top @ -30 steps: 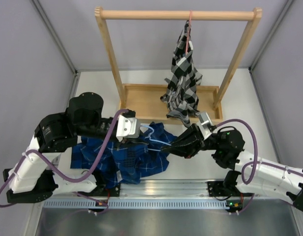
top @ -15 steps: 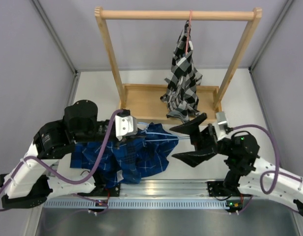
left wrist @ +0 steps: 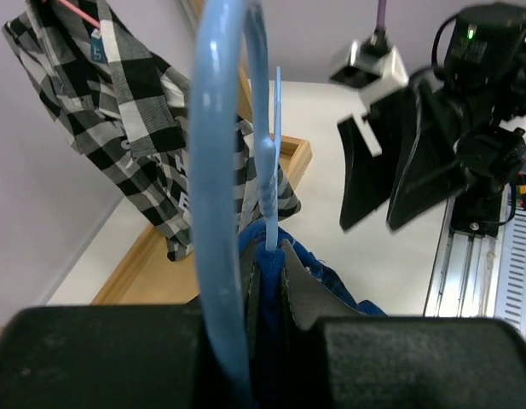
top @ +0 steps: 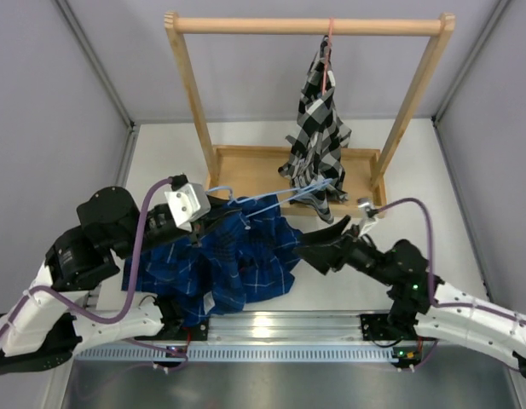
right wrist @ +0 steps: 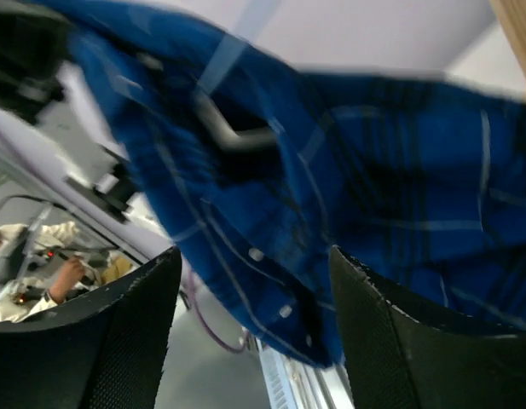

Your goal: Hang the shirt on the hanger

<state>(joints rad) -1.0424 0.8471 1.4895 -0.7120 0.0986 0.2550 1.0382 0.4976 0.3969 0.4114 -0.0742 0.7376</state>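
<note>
left end effector (top: 216,216) clamps the hanger (left wrist: 216,187); right end effector (top: 306,253) spread wide at right edge of the shirt (top: 245,261).

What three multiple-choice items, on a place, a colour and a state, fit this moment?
1. Where does the black-and-white checked shirt hang? A. from the wooden rail B. from a wall hook C. from a door handle
2. What colour is the thin wire hanger in the left gripper's fingers? A. pink B. light blue C. green
3. How are the right gripper's fingers? A. shut on cloth B. shut on wire C. open
1 A, it dangles under the rail. 2 B, light-blue wire sits between those fingers. 3 C, they stand apart, short of the dark blue plaid shirt.
</note>
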